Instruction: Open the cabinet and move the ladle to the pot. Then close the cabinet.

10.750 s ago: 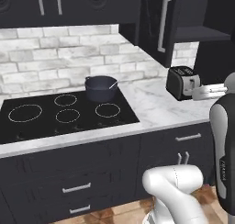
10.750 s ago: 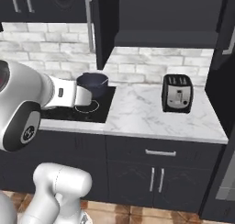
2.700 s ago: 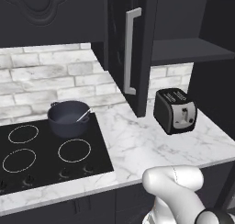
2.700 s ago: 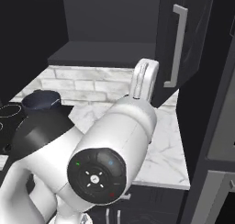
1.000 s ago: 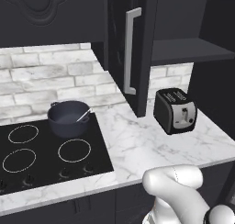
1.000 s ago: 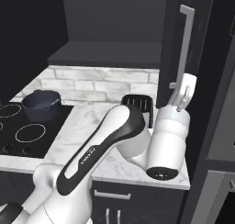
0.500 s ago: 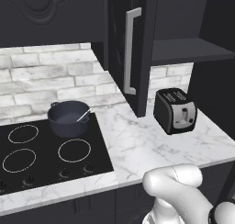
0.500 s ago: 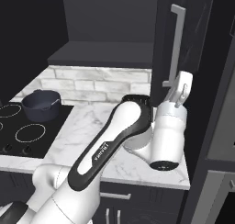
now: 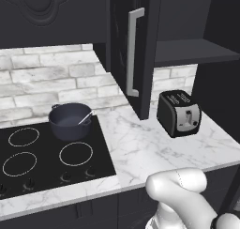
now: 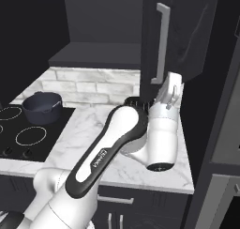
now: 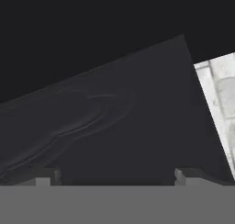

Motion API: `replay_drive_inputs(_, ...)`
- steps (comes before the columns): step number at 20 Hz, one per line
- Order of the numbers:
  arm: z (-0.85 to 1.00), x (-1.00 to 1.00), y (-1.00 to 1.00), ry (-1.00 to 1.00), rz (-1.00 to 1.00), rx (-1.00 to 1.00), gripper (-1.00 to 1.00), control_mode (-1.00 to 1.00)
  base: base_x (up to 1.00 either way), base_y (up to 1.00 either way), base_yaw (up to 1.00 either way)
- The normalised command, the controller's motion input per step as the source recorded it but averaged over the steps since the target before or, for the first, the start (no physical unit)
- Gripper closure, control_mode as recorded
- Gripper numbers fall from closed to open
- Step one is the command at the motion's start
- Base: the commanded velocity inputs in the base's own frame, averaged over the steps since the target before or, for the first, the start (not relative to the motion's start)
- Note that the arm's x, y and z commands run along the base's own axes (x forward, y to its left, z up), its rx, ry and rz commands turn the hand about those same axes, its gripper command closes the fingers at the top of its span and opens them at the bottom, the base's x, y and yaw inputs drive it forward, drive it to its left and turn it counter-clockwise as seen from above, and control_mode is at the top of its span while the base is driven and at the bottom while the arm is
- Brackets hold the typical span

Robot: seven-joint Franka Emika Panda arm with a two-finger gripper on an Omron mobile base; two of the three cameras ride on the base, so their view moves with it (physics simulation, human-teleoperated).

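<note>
Since a second ago the arm has swung closer to the open cabinet door, its gripper (image 10: 171,91) raised just below the long silver handle (image 10: 161,42). From the left: the dark pot (image 9: 70,120) sits on the back of the black cooktop (image 9: 44,157), the ladle (image 9: 85,117) lying inside it with its thin handle leaning on the rim. Next comes the marble counter (image 9: 140,148), then the cabinet (image 9: 187,52), door swung out, dark shelf exposed. A black toaster (image 9: 178,113) stands beneath it. In the hand view the fingers (image 11: 43,177) are spread wide and hold nothing, facing the carved door panel.
</note>
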Motion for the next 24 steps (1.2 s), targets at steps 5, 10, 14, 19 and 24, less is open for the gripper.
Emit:
replay_drive_inputs(5,0.02,0.00,0.86,0.00,0.02,-0.02,-1.00,-1.00,0.00,0.00,0.00)
replay_drive_inputs(10,0.37,0.21,0.59,0.00,0.00,0.00,-1.00,-1.00,0.00,0.00,0.00)
replay_drive_inputs(14,0.44,0.35,0.37,0.00,0.00,0.00,-1.00,-1.00,0.00,0.00,0.00)
replay_drive_inputs(19,0.11,0.48,0.33,0.00,0.07,0.00,-1.00,-1.00,0.00,0.00,0.00)
replay_drive_inputs(24,0.00,0.55,0.23,0.08,0.10,0.00,-1.00,-1.00,0.00,0.00,0.00)
